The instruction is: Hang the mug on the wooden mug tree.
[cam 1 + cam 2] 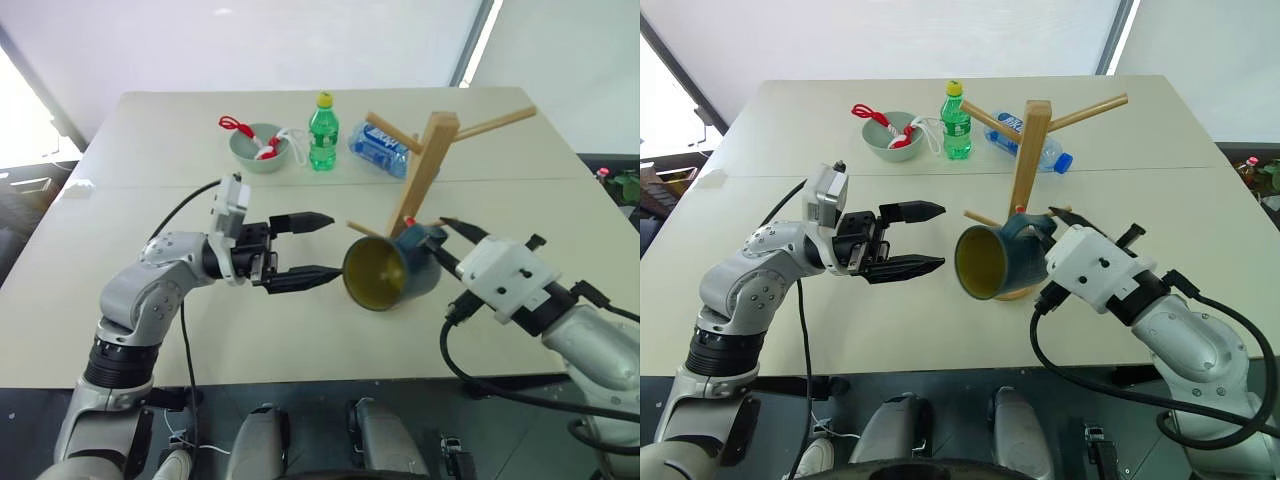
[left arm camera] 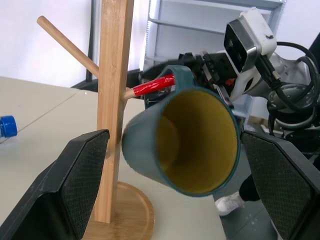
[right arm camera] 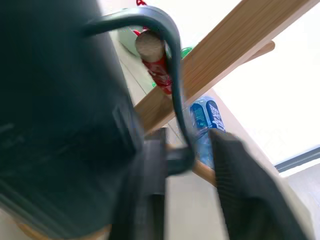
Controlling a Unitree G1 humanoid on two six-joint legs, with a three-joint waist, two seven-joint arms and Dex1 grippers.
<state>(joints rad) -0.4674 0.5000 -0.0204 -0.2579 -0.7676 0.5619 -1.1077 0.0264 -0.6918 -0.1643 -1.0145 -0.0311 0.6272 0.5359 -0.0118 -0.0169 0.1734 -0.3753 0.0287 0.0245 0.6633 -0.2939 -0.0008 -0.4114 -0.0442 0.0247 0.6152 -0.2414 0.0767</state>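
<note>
The mug (image 1: 385, 270) hangs by its handle on the red-tipped peg (image 2: 155, 85) of the mug tree (image 1: 1028, 150). My right fingers (image 3: 235, 170) stand apart around the handle; left fingers (image 1: 305, 250) wide, empty. I judge it heavy, glazed, breakable; grip the handle.

The teal-blue mug (image 1: 388, 270), yellow-olive inside, hangs tilted right of frame centre, mouth facing lower left, its loop handle over the red-tipped peg (image 2: 154, 85) of the wooden mug tree (image 1: 425, 165), whose square post stands just behind it.
</note>
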